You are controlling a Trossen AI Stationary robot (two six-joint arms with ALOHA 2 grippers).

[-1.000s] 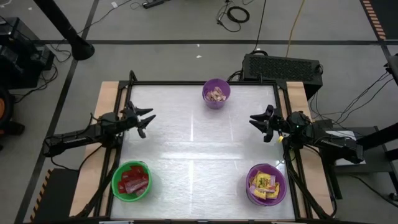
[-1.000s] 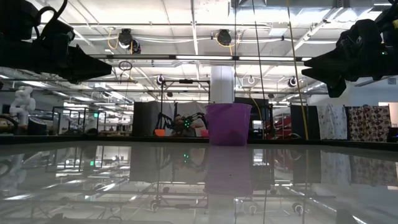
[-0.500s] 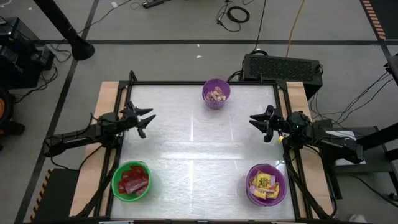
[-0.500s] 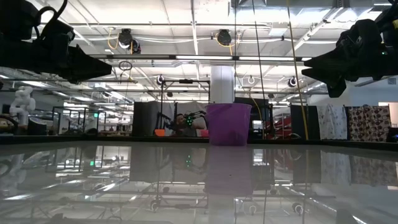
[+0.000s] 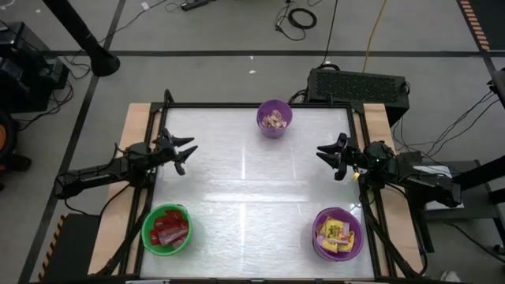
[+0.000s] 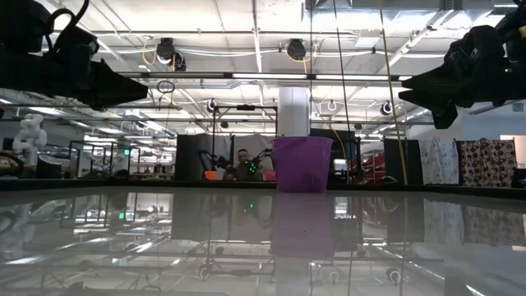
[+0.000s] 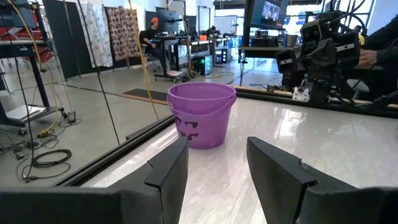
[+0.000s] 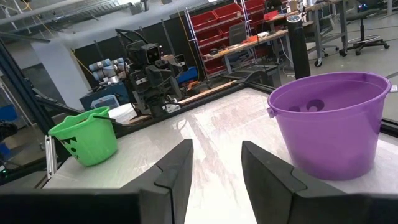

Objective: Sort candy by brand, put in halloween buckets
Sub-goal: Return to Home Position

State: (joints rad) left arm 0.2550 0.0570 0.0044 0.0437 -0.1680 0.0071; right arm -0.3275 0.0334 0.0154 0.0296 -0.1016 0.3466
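High view, yellow packets (image 5: 336, 233) in purple bucket (image 5: 317, 246), dark print unreadable

Glossy white table (image 5: 245, 197): purple bucket (image 5: 259, 122) far edge; green bucket (image 5: 146, 233), second purple bucket (image 5: 317, 246) near corners.

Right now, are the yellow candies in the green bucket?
No, the high view shows the yellow packets inside a purple bucket, while the green bucket holds red packets.

High cam straight down on whole table (image 5: 245, 197). Low cam at tabletop, facing 12 o'clock. All four share 12 o'clock purple bucket (image 5: 274, 118).
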